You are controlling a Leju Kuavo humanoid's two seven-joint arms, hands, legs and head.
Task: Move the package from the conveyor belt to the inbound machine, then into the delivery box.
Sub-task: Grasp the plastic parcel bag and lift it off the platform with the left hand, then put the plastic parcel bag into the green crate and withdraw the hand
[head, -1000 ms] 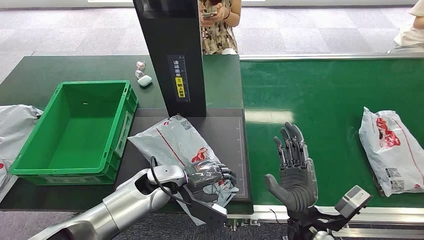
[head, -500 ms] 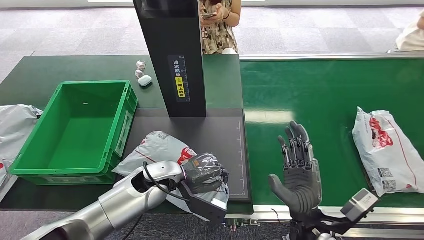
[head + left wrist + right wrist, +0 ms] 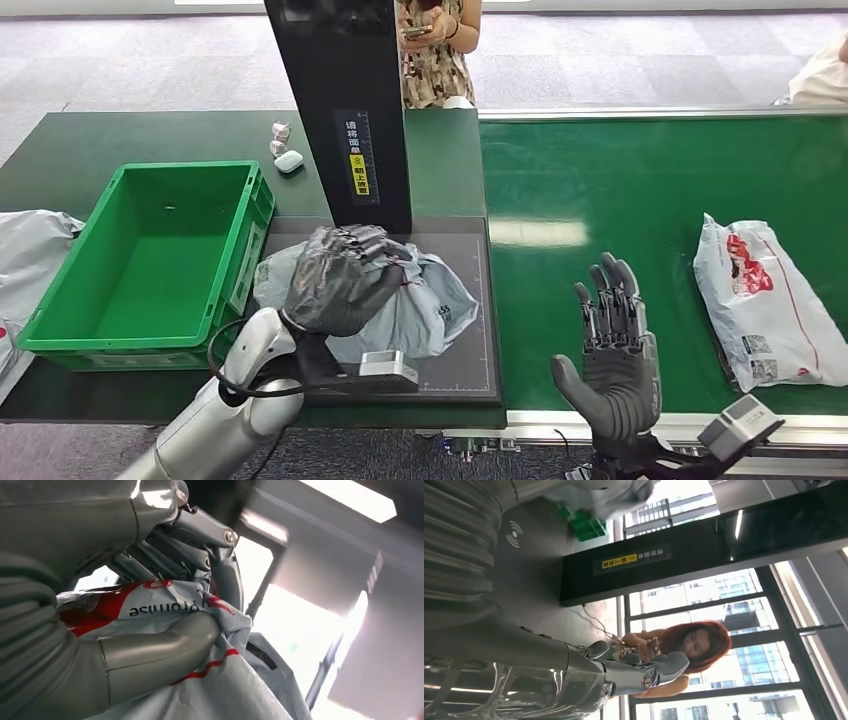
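A grey plastic package (image 3: pixel 420 305) with red print hangs lifted above the dark scanning plate (image 3: pixel 455 365) of the inbound machine (image 3: pixel 340 110). My left hand (image 3: pixel 335 280) grips it from above, thumb and fingers bunched into the bag, as the left wrist view shows (image 3: pixel 165 625). My right hand (image 3: pixel 612 350) stands open, palm up, over the near edge of the green conveyor belt (image 3: pixel 640 190), holding nothing. A second grey package (image 3: pixel 765 305) lies on the belt at the right. The green delivery box (image 3: pixel 70 325) sits at the left.
Small white items (image 3: pixel 285 150) lie on the dark table behind the box. Grey bags (image 3: pixel 25 250) rest at the far left edge. A person (image 3: pixel 435 45) stands behind the machine's black column; another person's sleeve (image 3: pixel 815 75) is at the far right.
My left hand has raised the package off the plate's near edge and turned it over above the plate. The belt package has drifted left. My right hand slid slightly right.
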